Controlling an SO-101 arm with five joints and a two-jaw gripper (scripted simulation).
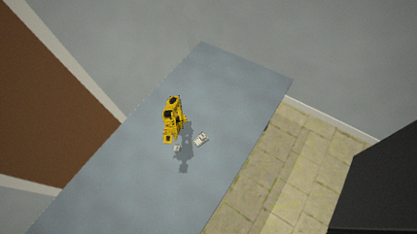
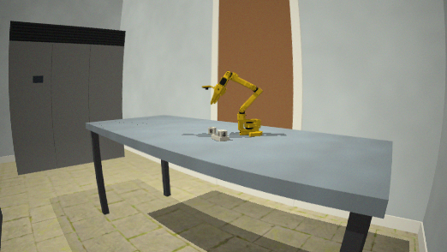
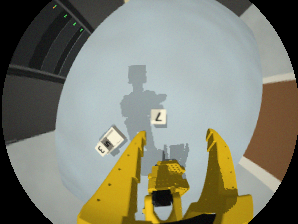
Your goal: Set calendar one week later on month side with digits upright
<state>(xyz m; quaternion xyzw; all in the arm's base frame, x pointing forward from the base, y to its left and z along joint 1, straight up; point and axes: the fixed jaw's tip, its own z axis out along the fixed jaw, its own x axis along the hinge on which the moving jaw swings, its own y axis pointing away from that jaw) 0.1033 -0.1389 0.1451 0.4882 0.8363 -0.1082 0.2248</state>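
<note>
Waiting above the table [image 1: 123,189] [image 2: 300,150] [image 3: 190,65], the gripper [image 1: 168,139] [image 2: 209,95] [image 3: 176,132] stood partly open, its two fingers well apart with nothing between them. That moderate gap probably suited a cube's width while leaving room to slip down either side of one.

The loose cube [image 1: 177,148] [image 2: 211,130] [image 3: 158,117] sat flat on the table, just beside the tray [image 1: 197,142] [image 2: 220,139] [image 3: 116,135] and apart from it, with a 7 facing up. Lying outside, it could be gripped from sides that the tray's walls would otherwise have crowded, which was likely the reason for having it there.

The other cube [image 1: 202,135] [image 2: 223,133] [image 3: 107,143] was on the tray, a 3 on its top and a 5 on one side in the wrist view; a 4 showed on it in the exterior view. Whether it rested fully on the tray's floor could not be told.

The arm's height kept the fingers clear of both cubes, sensible if a wrist turn was due. The step in hand seemed to be choosing a grip on the loose cube; the date remained unfinished, with one place still to fill.
</note>
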